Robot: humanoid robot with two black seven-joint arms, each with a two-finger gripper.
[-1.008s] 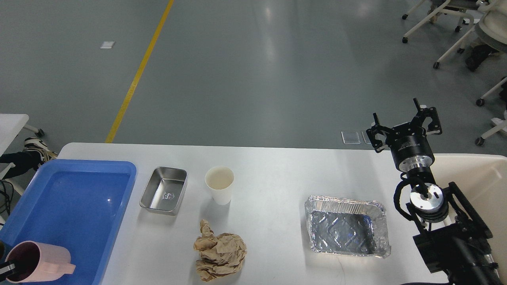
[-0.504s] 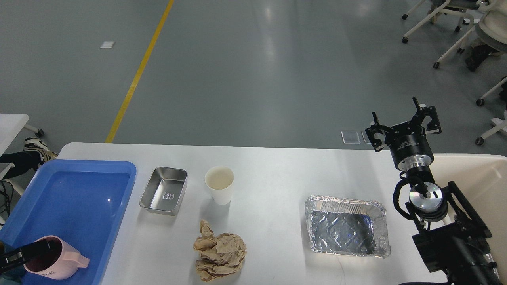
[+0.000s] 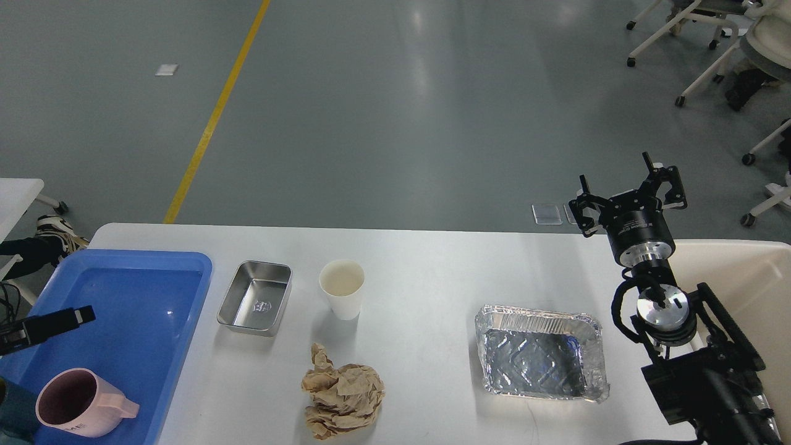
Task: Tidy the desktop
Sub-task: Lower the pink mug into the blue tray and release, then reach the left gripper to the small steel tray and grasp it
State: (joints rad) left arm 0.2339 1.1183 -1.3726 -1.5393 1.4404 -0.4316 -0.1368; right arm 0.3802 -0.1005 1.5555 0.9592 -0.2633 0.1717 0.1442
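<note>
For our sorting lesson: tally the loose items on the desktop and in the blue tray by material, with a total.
Metal: 2, steel tin, foil tray
Paper: 2, paper cup, crumpled brown paper
Pink mug, dark teal mug, material unclear: 2
Total: 6

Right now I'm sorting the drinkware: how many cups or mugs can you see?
3. A pink ceramic mug stands in the blue plastic tray at its near left corner, beside a dark teal mug; a white paper cup stands mid-desktop, right of the steel pan.

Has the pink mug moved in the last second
Yes. The pink mug went from tilted at the near-left corner of the blue tray to upright on the tray floor, shifted right. The left gripper has let go and pulled away.
</note>
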